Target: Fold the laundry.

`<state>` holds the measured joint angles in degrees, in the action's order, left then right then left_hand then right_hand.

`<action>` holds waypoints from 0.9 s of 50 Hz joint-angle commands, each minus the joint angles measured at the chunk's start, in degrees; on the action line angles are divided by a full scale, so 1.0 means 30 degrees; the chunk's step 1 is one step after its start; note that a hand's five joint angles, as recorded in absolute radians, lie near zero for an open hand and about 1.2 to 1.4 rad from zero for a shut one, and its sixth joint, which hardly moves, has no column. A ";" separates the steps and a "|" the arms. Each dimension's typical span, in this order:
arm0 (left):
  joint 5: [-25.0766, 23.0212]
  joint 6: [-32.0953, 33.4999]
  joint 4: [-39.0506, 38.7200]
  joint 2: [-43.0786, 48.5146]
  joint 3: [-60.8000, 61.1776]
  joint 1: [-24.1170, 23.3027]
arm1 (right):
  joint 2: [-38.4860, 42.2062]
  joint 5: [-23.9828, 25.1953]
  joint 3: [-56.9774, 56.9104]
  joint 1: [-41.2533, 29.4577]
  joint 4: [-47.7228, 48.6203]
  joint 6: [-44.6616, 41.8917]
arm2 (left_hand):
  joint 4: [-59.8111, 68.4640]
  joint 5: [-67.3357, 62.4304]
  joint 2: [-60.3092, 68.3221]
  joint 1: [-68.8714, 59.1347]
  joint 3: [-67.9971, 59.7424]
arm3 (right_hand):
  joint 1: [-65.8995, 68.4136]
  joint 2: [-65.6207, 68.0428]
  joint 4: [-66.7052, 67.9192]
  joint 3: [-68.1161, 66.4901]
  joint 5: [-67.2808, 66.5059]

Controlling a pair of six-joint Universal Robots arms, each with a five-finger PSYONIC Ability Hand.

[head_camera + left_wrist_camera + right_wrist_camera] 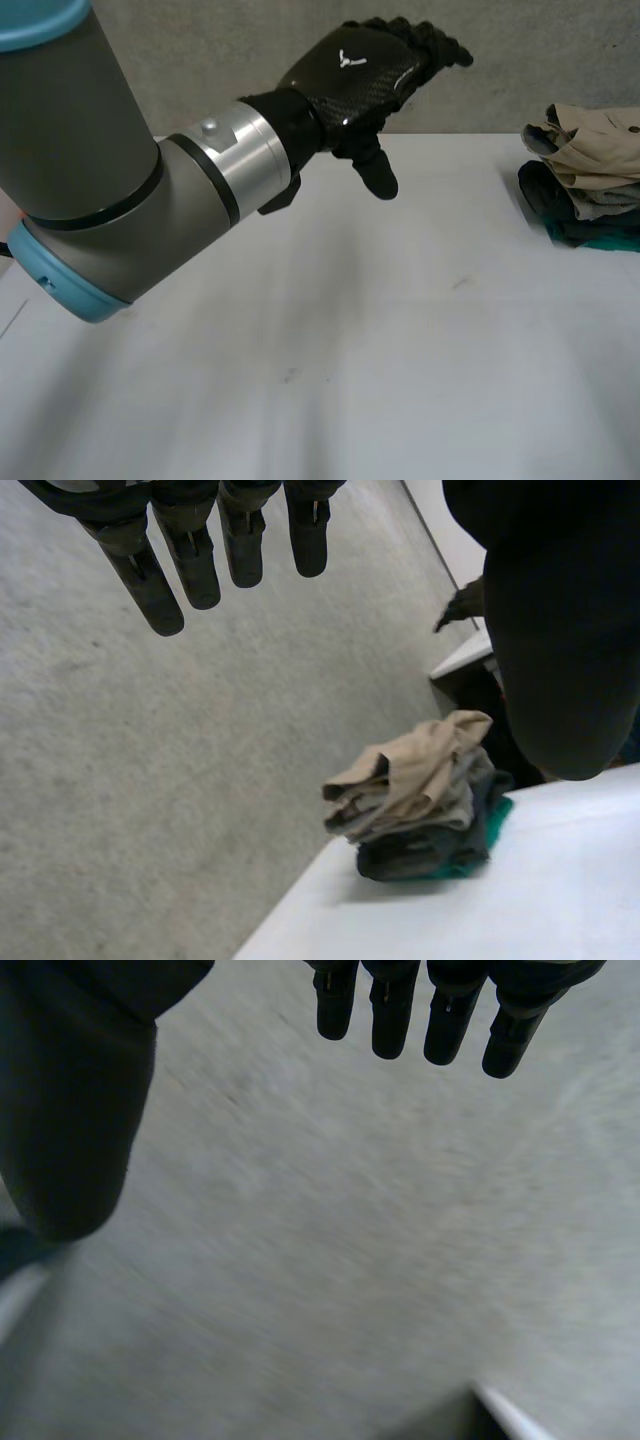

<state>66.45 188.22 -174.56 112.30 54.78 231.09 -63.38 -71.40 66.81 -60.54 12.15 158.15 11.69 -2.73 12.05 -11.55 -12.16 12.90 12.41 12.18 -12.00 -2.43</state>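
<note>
pile of laundry (590,185) sat at the far right of the head view, cut off by the frame's right edge. it lay on the white table (350,350), close to the table's far edge. it was a crumpled stack: a beige garment (585,145) on top, grey cloth beneath it, a dark piece lower down and a strip of teal cloth (610,243) at the bottom.

the left arm (90,150) filled the upper left of the head view, grey with a light-blue cap and a silver ring at the wrist. the left hand (365,75) was raised over the table's far edge in the upper middle of the frame, well apart from the pile. its fingers were straight and relaxed, the thumb pointed down, and it grasped nothing. a small white emblem (347,60), shaped like a forked y, was printed on the back of the hand.

in the left wrist view the left hand's fingers (190,560) hung straight and a little spread, apart from the thumb (560,650), with nothing held between them. the pile of laundry (420,800) lay beyond the hand, in line with the gap between fingers and thumb. it sat right at the edge of the table (570,880), with a grey wall (150,780) behind it. the beige garment was uppermost there as well, and the teal cloth was at the bottom.

in the right wrist view the right hand (70,1090) was released too: fingers (400,1005) straight, thumb apart, grasping nothing, in front of a grey wall. a white edge (510,1410) showed beyond the fingertips, and i couldn't tell what it belonged to.
</note>
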 commanded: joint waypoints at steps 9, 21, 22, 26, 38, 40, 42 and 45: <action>0.6472 0.0215 0.0469 -0.0343 -0.2501 0.4439 | -0.5004 -0.0957 0.4500 -0.7413 0.4534 -0.2474 | -0.0154 0.0503 -0.0275 0.0109 0.0313 | -0.0965 -0.0802 -0.0727 0.0666 0.0809; 0.7090 0.9971 -0.0990 0.3342 0.1339 1.0417 | -0.4629 0.0159 1.0715 -1.3450 0.4828 -0.3937 | -0.0266 0.0615 -0.0387 0.0220 0.0425 | -0.0965 -0.0802 -0.0727 0.0666 0.0809; 0.7003 1.0352 -0.1342 0.3899 0.1310 1.0740 | -0.4133 0.0101 1.1123 -1.3713 0.4799 -0.4403 | -0.0267 0.0615 -0.0387 0.0221 0.0425 | -0.0965 -0.0802 -0.0727 0.0666 0.0809; 0.6330 1.1147 -0.3013 0.6769 0.0521 1.1914 | -0.2931 -0.0017 1.1741 -1.4008 0.4595 -0.5633 | -0.0323 0.0671 -0.0443 0.0277 0.0481 | -0.0965 -0.0802 -0.0727 0.0666 0.0809; 0.2110 1.1088 -0.4421 1.2720 -0.3580 1.3497 | -0.2546 0.0071 1.3295 -1.3745 0.4623 -0.6019 | -0.0323 0.0671 -0.0443 0.0277 0.0481 | -0.0965 -0.0802 -0.0727 0.0666 0.0809; 0.2051 1.1088 -0.4831 1.3482 -0.4401 1.3527 | -0.2517 0.0071 1.3441 -1.3716 0.4652 -0.6019 | -0.0323 0.0671 -0.0443 0.0277 0.0481 | -0.0965 -0.0802 -0.0727 0.0666 0.0809; 0.1992 1.1030 -0.5124 1.3951 -0.4841 1.3556 | -0.2517 0.0071 1.3588 -1.3686 0.4711 -0.6019 | -0.0323 0.0671 -0.0443 0.0277 0.0481 | -0.0965 -0.0802 -0.0727 0.0666 0.0809; 0.1905 1.0796 -0.5242 1.4888 -0.5720 1.3614 | -0.2488 0.0041 1.3734 -1.3686 0.4769 -0.6019 | -0.0323 0.0671 -0.0443 0.0277 0.0481 | -0.0965 -0.0802 -0.0727 0.0666 0.0809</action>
<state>72.40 221.44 -188.92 152.53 42.12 271.78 -70.81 -71.23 107.08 -101.75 26.10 139.97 11.69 -2.73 12.05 -11.55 -12.16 12.89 12.24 12.17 -12.00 -2.43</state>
